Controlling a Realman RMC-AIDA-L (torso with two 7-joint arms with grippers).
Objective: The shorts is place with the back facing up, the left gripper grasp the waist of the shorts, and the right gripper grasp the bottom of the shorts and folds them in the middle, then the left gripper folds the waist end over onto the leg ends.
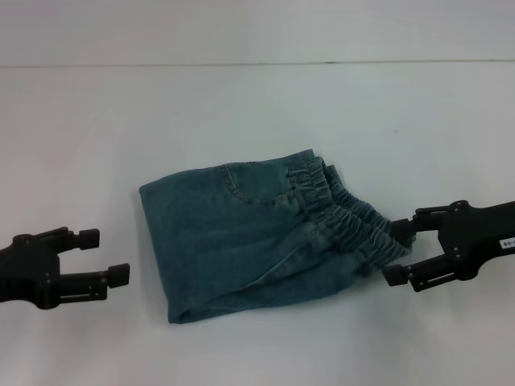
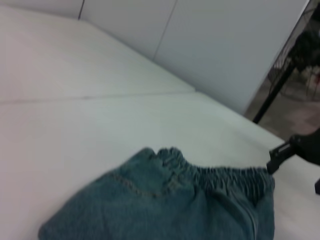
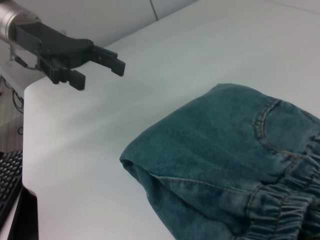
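Between both open grippers, folded shorts

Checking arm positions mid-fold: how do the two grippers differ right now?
The left gripper hovers apart from the shorts, above bare table; the right gripper is at the elastic waist. Left is nearer the folded edge, right nearer the waistband. Both have open jaws.

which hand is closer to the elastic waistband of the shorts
The right hand: its open fingers sit right beside the gathered waistband of the shorts. The left hand is off the opposite folded edge.
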